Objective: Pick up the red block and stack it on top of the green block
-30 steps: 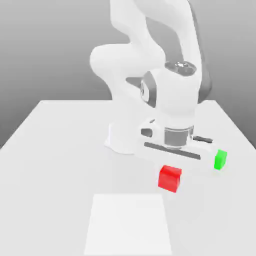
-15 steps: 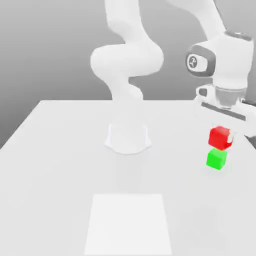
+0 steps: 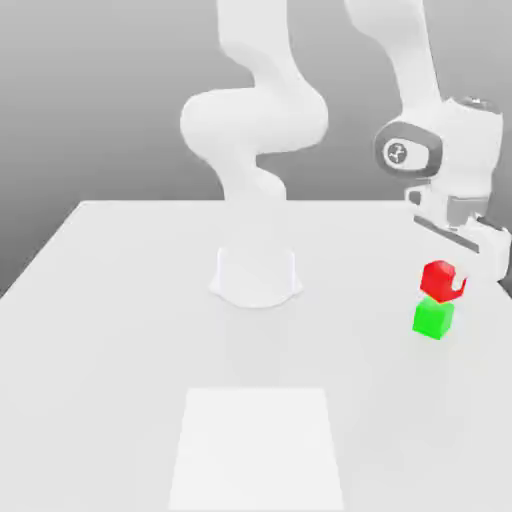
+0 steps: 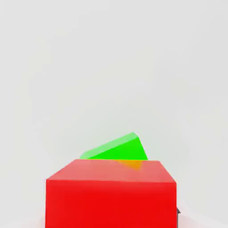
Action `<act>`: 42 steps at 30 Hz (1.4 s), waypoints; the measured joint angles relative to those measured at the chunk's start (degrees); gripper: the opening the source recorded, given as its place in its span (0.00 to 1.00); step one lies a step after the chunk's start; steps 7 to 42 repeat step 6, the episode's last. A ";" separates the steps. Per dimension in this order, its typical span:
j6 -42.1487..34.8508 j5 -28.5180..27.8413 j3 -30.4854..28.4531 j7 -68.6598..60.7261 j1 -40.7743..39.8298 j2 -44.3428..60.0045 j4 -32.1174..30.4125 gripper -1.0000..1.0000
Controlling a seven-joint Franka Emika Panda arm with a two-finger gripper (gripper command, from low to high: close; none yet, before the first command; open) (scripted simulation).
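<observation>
Right of centre in my exterior view: the red block (image 3: 440, 280) directly above the green block (image 3: 433, 319), tilted, contact unclear. Gripper (image 3: 458, 283) at the upper block, arm descending from upper right. Robot base (image 3: 256, 277) mid-frame, left of the stack, on the table (image 3: 110, 330).

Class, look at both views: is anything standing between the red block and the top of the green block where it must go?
Nothing visible does. The red block sits at the gripper directly above the green block, with no other object between them.
</observation>
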 joint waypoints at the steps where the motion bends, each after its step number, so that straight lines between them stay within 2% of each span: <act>1: 0.05 0.01 0.01 -0.01 -0.01 0.00 0.00 1.00; 42: 0.05 0.01 0.01 -0.01 -0.01 0.00 0.00 1.00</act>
